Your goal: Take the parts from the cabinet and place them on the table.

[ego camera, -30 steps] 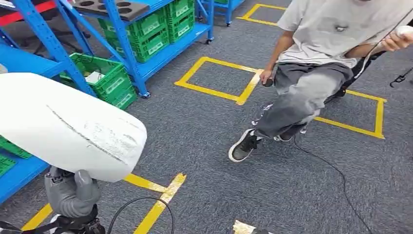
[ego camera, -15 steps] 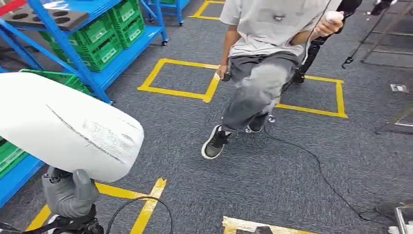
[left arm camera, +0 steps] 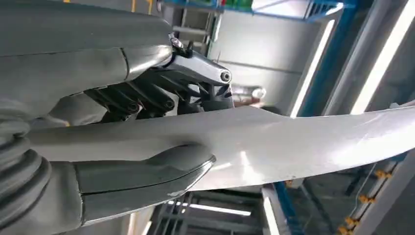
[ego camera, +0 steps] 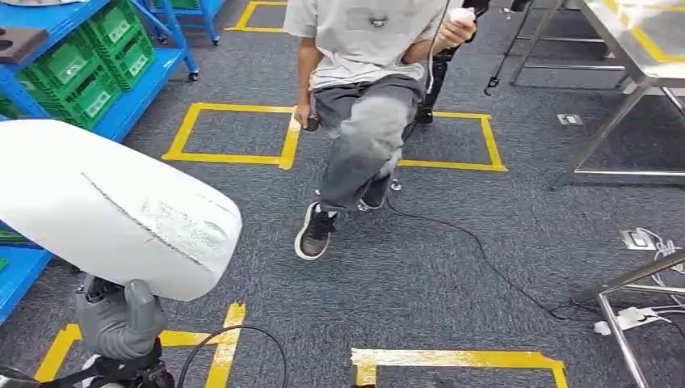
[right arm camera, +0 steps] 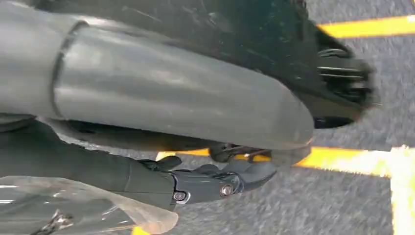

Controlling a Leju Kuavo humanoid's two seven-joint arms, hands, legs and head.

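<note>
Low at the left of the head view, the left hand [ego camera: 119, 322] grips a large white part [ego camera: 113, 206] from below, and the part rests above the hand and spreads wide over it, up toward the left edge of the view. From the left wrist view, the thick thumb [left arm camera: 147, 171] presses on one face of the part [left arm camera: 293, 147] and the darker fingers [left arm camera: 147, 100] lie against the other face, so the thin white shell is clamped between them. The right hand [right arm camera: 210, 178] shows in the right wrist view with its dark fingers lying close together and slightly curled; some clear plastic film [right arm camera: 73, 208] lies beside it, but I cannot tell if the hand holds it or is only near it. Under this hand is grey carpet with yellow tape. Beyond the part, a black cable [ego camera: 234, 343] curves over the floor near the left hand. Further out, yellow tape squares [ego camera: 234, 133] mark the grey carpet [ego camera: 452, 299]. A person [ego camera: 363, 105] in a light shirt and grey trousers sits near the middle, one foot forward, holding a small white object up. Blue shelves [ego camera: 137, 89] with green crates [ego camera: 81, 73] stand at the far left, and a metal table [ego camera: 638, 65] stands at the far right.
</note>
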